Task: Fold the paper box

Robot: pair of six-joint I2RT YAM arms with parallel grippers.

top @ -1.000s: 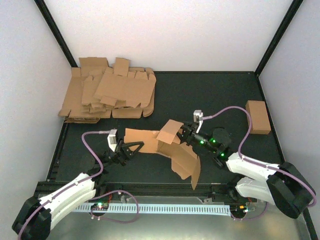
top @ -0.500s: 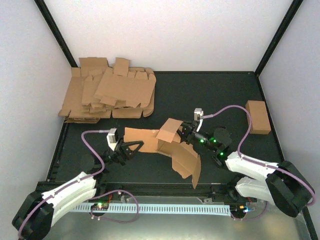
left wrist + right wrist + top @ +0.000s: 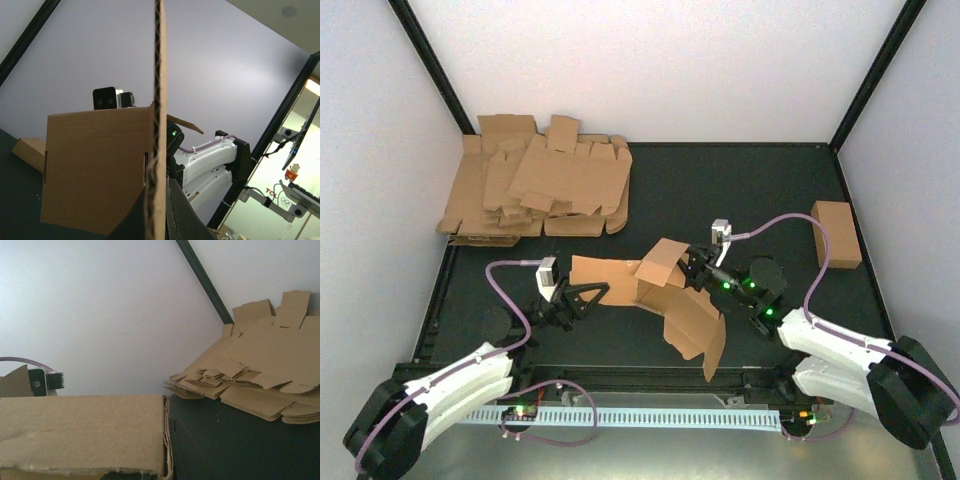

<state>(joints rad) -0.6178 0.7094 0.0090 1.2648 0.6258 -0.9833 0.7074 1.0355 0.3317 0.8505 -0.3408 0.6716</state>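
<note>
Cardboard is what both arms are gripping: the paper box [image 3: 665,290] is hanging half-formed above the middle of the counter [image 3: 750,185], between the two arms. One panel is lying toward the left, a flap is lifting at the top, and a long panel is trailing toward the near edge.

I am holding the left fingers [image 3: 588,296] fully pinched on the left panel. In the left wrist view the corrugated edge is running straight up the picture from between them, so I am reading that as a firm grip. I am using this side as the anchor, so the blank is not sliding while the other side works.

The right fingers [image 3: 692,268] are pressed almost together at the raised flap on the box's right side. Their wrist view is filling at the bottom with a cardboard wall just under the camera, so I am judging them clamped on the box rather than on air.

I am rating the fold as partly done, with walls rising and flaps loose. Pulling the two grips apart is risking a tear or a stray crease.

I am leaving the heap of flat blanks [image 3: 535,190] and the finished carton [image 3: 836,234] well apart at the far left and far right.
</note>
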